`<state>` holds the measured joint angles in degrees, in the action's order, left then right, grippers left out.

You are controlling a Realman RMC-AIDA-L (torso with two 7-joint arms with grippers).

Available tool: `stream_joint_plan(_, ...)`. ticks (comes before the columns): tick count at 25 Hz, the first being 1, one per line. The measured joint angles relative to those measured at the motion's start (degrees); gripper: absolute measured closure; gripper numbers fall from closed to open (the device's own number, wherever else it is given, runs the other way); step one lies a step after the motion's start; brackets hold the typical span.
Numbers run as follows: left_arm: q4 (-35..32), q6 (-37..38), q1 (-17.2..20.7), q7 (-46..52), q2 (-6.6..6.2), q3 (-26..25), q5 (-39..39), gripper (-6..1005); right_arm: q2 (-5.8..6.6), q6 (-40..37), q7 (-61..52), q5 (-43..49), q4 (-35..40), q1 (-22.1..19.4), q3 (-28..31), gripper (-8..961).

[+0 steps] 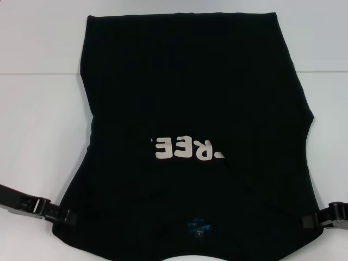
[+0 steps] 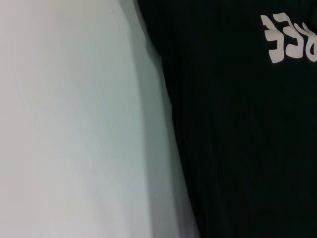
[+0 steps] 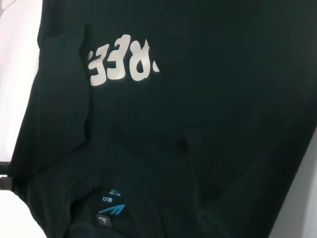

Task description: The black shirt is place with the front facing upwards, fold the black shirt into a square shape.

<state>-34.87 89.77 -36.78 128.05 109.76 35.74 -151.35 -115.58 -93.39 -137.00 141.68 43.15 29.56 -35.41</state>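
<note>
The black shirt (image 1: 190,81) lies spread on the white table (image 1: 38,109), neck end nearest me. Its pale letters (image 1: 187,148) read upside down, and folds of cloth cover both ends of the word. The blue neck label (image 1: 199,225) shows near the front edge. My left gripper (image 1: 68,218) is at the shirt's near left edge and my right gripper (image 1: 311,221) at its near right edge, both touching the cloth. The left wrist view shows the shirt's side edge (image 2: 237,139) and letters (image 2: 290,44). The right wrist view shows the shirt (image 3: 208,99), letters (image 3: 121,62) and label (image 3: 111,208).
Bare white table (image 2: 74,124) lies on both sides of the shirt and beyond its far hem. Nothing else stands on it.
</note>
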Motion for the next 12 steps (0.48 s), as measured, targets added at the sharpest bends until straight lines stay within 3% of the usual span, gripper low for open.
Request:
stream_joint_plan(6,0.12,-2.27,-0.14,0.39,0.45,0.87,0.07,301,0.0,0.0,0.11,0.0,-0.05,-0.03,0.31,899)
stream_joint_plan(12,0.11,-3.47,-0.15,0.64,0.58,2.72,0.09,453,0.0,0.0,0.14,0.0,-0.09,-0.06,0.6,899)
